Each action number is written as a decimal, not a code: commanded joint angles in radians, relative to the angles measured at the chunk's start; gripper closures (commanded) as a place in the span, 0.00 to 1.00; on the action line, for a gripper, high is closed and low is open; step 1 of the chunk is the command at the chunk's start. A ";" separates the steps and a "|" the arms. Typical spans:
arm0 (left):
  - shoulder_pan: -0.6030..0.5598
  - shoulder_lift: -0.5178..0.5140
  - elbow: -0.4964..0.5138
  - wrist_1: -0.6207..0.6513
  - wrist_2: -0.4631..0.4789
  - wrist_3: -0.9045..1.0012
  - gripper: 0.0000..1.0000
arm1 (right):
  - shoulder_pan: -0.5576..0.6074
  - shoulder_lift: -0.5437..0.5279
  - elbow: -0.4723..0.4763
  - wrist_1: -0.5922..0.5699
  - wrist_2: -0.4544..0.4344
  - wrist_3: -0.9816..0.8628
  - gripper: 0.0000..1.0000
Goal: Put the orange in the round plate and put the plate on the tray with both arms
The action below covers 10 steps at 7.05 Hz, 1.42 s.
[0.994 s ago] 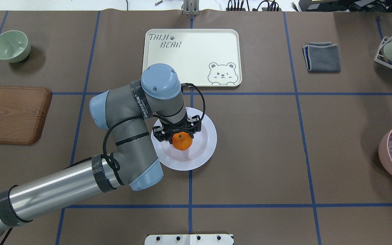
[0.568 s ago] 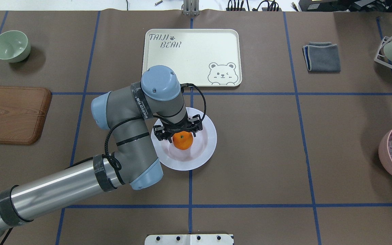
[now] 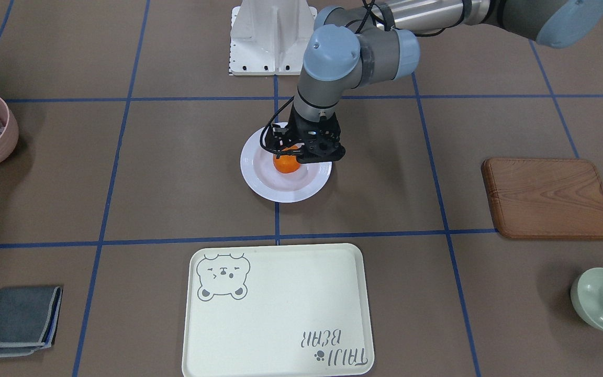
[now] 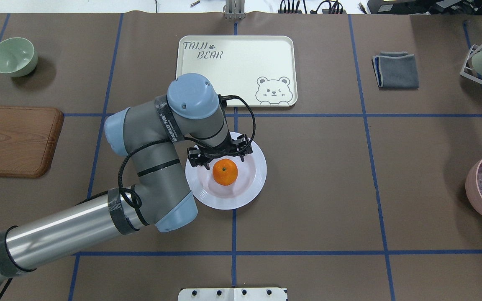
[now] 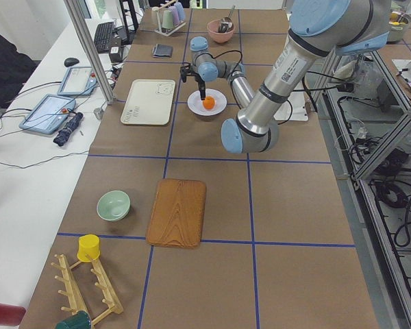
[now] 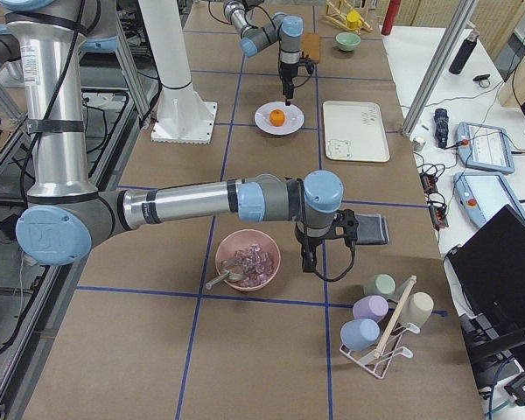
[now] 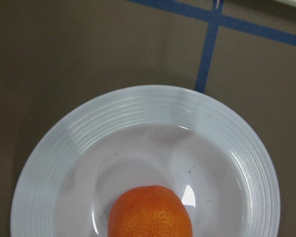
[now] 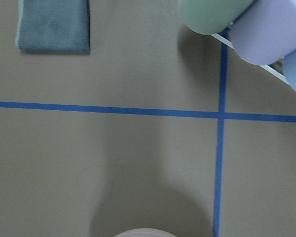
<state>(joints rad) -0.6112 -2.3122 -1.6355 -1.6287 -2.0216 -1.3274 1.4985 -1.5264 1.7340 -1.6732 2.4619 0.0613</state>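
One orange point(image 4: 225, 172) rests in your round plate point(image 4: 259, 172) just beneath the left end effector point(image 4: 219, 156), spread open and empty, tray point(image 4: 237, 62) straight beyond.

Left arm point(image 4: 57, 238): silver tube, grey joints, light-blue caps, black looped cable, black bands, white lettering on band nearest left gripper point(image 4: 220, 156). Right arm point(image 6: 184, 203): same colours.

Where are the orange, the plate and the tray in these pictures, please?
orange point(image 4: 225, 172), overhead view, middle of its top.
plate point(image 4: 259, 169), overhead view, bare right rim.
tray point(image 4: 241, 69), overhead view, bare middle of its floor.
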 commanded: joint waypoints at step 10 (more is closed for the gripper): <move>-0.476 0.347 -0.052 -0.005 0.046 0.494 0.01 | -0.874 0.275 -0.120 1.123 -0.574 1.576 0.00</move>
<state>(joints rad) -1.0605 -1.9761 -1.6863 -1.6353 -1.9759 -0.8582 0.6880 -1.2634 1.6802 -0.6894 1.9808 1.5608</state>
